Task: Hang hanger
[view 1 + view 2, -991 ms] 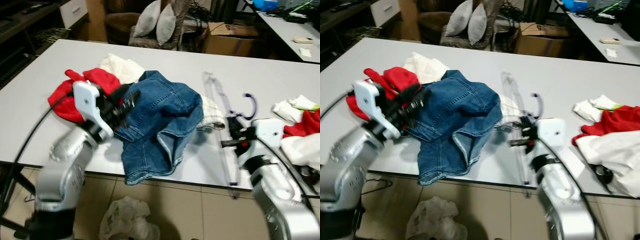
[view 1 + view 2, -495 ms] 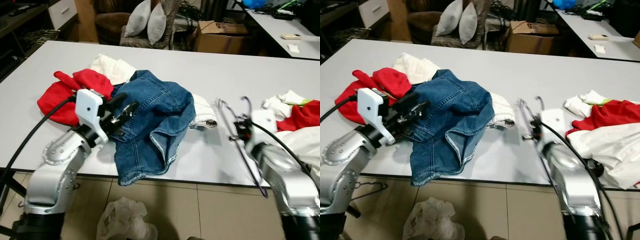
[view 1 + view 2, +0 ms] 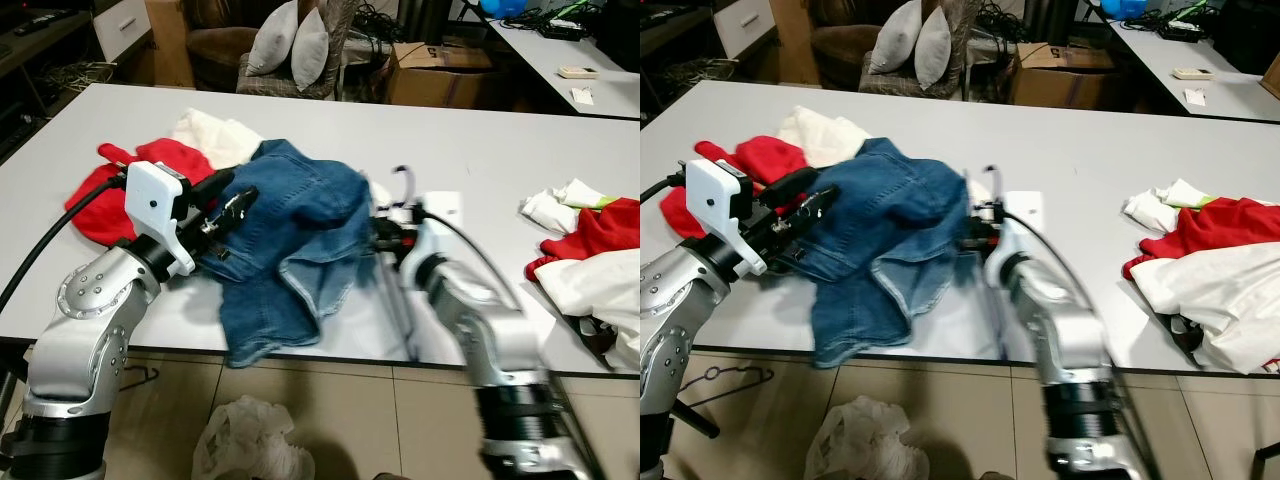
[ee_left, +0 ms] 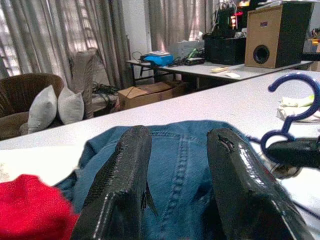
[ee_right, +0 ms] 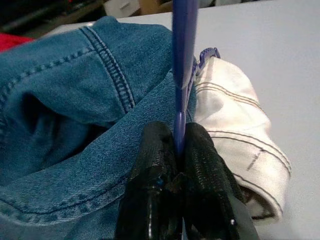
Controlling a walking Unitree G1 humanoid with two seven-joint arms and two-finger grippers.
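Change: the right gripper (image 5: pixel 176 150) has swung left with the hanger (image 3: pixel 398 262), from open table to the denim's right edge; the whole view shifted too.
Hanger: purple, clamped between the right gripper's fingers, beside the denim shorts (image 3: pixel 290 235) near the table's (image 3: pixel 480 150) middle.
Axis: long axis runs near-to-far, hook (image 4: pixel 294 100) at the far end.
Left gripper (image 4: pixel 175 165): fingers apart, resting on the denim's left side.
Around: red cloth (image 3: pixel 105 185) far left, white cloth (image 5: pixel 235 115) under the denim.
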